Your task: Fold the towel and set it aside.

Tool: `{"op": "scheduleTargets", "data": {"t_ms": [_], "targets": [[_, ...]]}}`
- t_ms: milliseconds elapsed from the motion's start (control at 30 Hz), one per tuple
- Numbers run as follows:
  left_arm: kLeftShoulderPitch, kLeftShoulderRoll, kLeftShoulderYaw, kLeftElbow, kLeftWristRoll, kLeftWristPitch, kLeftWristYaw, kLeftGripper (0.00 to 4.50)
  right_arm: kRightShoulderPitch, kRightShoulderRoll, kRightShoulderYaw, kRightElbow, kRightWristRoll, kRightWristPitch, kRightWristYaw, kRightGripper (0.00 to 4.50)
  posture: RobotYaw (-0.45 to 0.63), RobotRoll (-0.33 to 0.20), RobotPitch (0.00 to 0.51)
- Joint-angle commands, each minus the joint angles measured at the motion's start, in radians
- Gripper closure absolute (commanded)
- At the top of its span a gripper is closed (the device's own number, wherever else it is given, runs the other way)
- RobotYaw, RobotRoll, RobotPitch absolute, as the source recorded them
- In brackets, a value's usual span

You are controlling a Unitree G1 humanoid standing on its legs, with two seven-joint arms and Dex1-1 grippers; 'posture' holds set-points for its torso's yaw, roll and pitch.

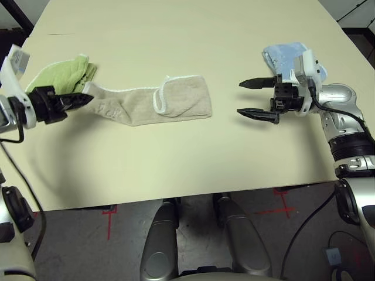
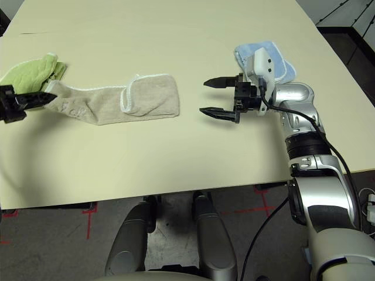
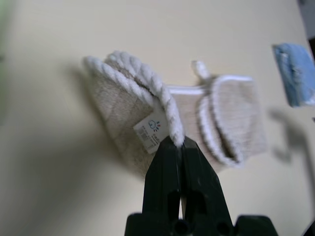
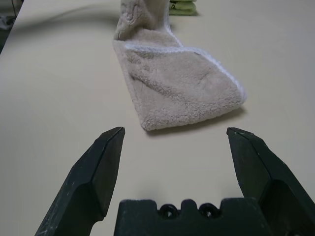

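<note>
We hold the towel [image 1: 158, 102] by its left end: the left gripper [image 1: 82, 98] has its fingers pressed together on the white piped edge, and that end is lifted while the rest lies flat across the middle of the table [image 1: 176, 164]. Seen from the head, the pinch is at nine o'clock of the towel and the right gripper [image 1: 256, 98] waits at three o'clock, fingers wide apart, holding nothing, just short of the free end.

To fold well, we judge that the pinched end should travel toward three o'clock, staying low so the cloth drapes over itself, and land edge on edge. The green cloth [image 1: 61, 73] behind the left gripper and the blue towel [image 1: 284, 55] must stay clear.

A small white label [image 3: 151, 131] near the pinch bears a dark logo and lettering too fine to read.
</note>
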Motion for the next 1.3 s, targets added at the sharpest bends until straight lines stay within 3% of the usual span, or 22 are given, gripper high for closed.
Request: {"op": "scheduleTargets", "data": {"t_ms": [33, 167, 400, 967, 1300], "targets": [[-0.083, -0.045, -0.033, 0.001, -0.008, -0.003, 0.003, 4.45, 0.011, -0.008, 0.005, -0.002, -0.002, -0.006, 0.006, 0.0, 0.06, 0.0, 0.258], [-0.185, -0.13, -0.06, -0.035, -0.04, 0.052, -0.001, 4.45, 0.014, -0.01, 0.003, -0.004, -0.003, -0.005, 0.001, 0.0, 0.05, 0.0, 0.256], [-0.239, -0.236, -0.073, -0.087, -0.081, 0.103, 0.001, 4.45, 0.027, -0.013, -0.002, -0.024, -0.002, -0.001, -0.02, 0.0, 0.04, 0.0, 0.25], [-0.219, -0.416, -0.174, -0.07, -0.016, -0.006, 0.071, 4.45, 0.046, -0.013, 0.002, -0.042, -0.001, 0.001, -0.043, 0.0, 0.03, 0.0, 0.241], [-0.16, -0.466, -0.222, -0.142, -0.007, 0.006, 0.095, 4.45, 0.049, -0.018, 0.001, -0.046, -0.003, 0.0, -0.046, 0.0, 0.02, 0.0, 0.242]]}}
